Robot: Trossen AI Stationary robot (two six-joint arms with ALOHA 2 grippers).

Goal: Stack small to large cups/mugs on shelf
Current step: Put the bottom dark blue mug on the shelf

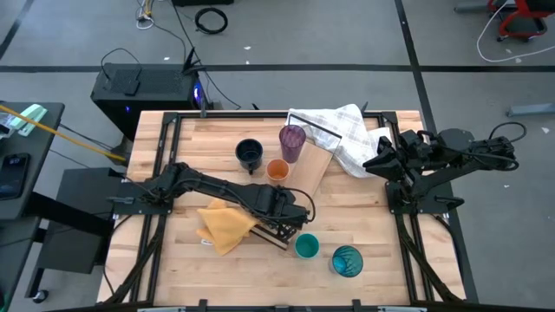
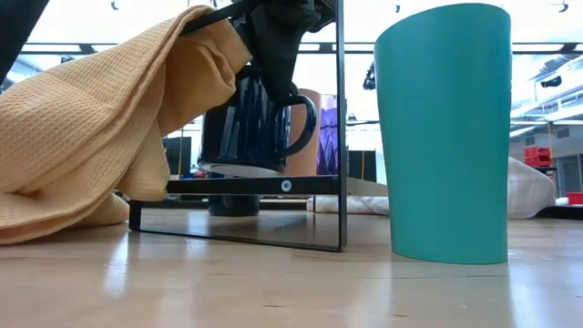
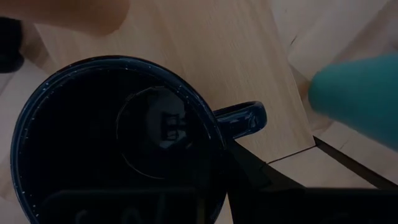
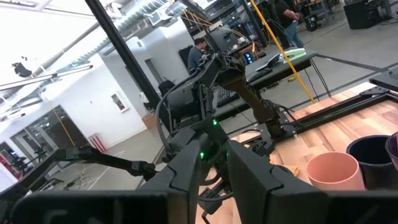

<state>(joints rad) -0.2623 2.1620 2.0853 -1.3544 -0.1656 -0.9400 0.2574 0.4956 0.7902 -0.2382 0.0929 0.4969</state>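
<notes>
I count six vessels on the table. Two are dark navy mugs: one navy mug (image 1: 249, 154) stands on the far side, left of the purple tumbler (image 1: 292, 143), and the second navy mug (image 2: 253, 118) is held in my left gripper (image 1: 290, 227), near the middle of the table. From the low view it is right down at the shelf board with its handle pointing right, and the left wrist view looks straight down into its dark bowl, the fingers clenched on its rim next to the handle.

The single orange cup (image 1: 277, 171) sits just near of the purple tumbler, at the left edge of the shelf (image 1: 314, 173). The shelf is the one light-wood plank, raised off the table on a black metal frame and reaching from the far side to under the left gripper, with the purple tumbler on its far end. One small teal cup (image 1: 306, 247) stands just right of the left gripper, and one teal-blue patterned tumbler (image 1: 347, 261) stands right of that, at the near edge.

One yellow cloth (image 1: 227, 225) lies crumpled just left of the left gripper, touching the arm. One white checked towel (image 1: 347, 134) is bunched at the far right, its edge under the shelf's far end.

My right gripper (image 1: 378, 160) waits at the far right beside the towel, fingers part-way apart and gripping nothing.
</notes>
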